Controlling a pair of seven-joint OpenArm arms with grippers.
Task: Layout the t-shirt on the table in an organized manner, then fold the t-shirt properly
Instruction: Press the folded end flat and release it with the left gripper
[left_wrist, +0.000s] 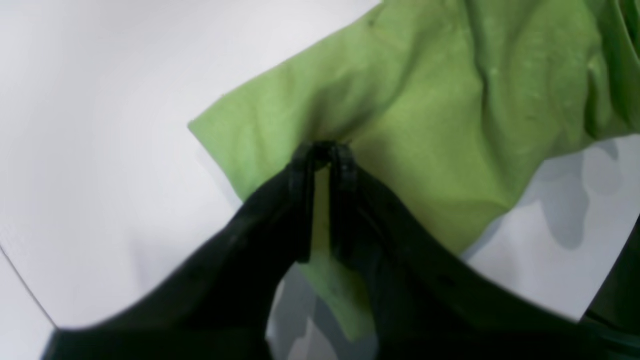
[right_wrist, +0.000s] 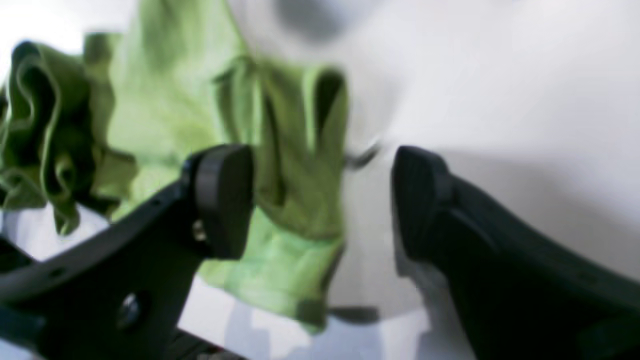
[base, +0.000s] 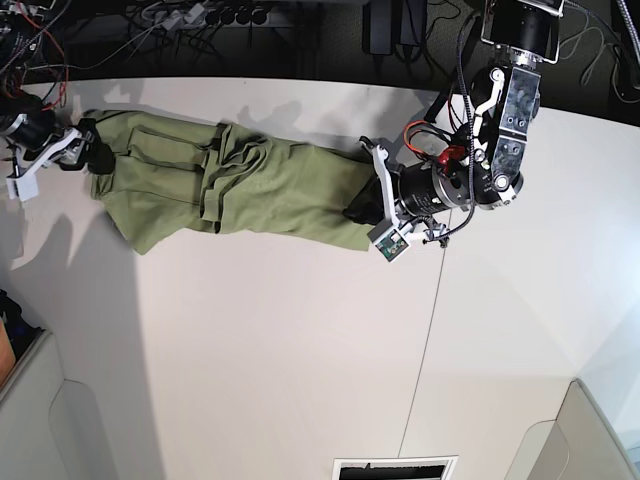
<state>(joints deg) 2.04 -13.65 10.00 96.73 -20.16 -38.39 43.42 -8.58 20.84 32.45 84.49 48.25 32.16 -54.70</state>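
Observation:
The olive-green t-shirt (base: 230, 185) lies bunched and wrinkled in a long band across the far part of the white table (base: 300, 350). My left gripper (base: 362, 212) is at the shirt's right end and is shut on a fold of the cloth; in the left wrist view the gripper (left_wrist: 322, 150) pinches the shirt (left_wrist: 440, 100) near a corner. My right gripper (base: 88, 152) is at the shirt's left end. In the right wrist view the gripper (right_wrist: 320, 175) is open wide, with rumpled shirt cloth (right_wrist: 165, 115) behind its left finger and partly between the fingers.
A thin dark seam (base: 420, 370) runs down the table on the right. Cables and a power strip (base: 200, 15) lie beyond the far edge. A vent slot (base: 395, 468) sits at the near edge. Grey panels (base: 40, 420) stand at the lower corners.

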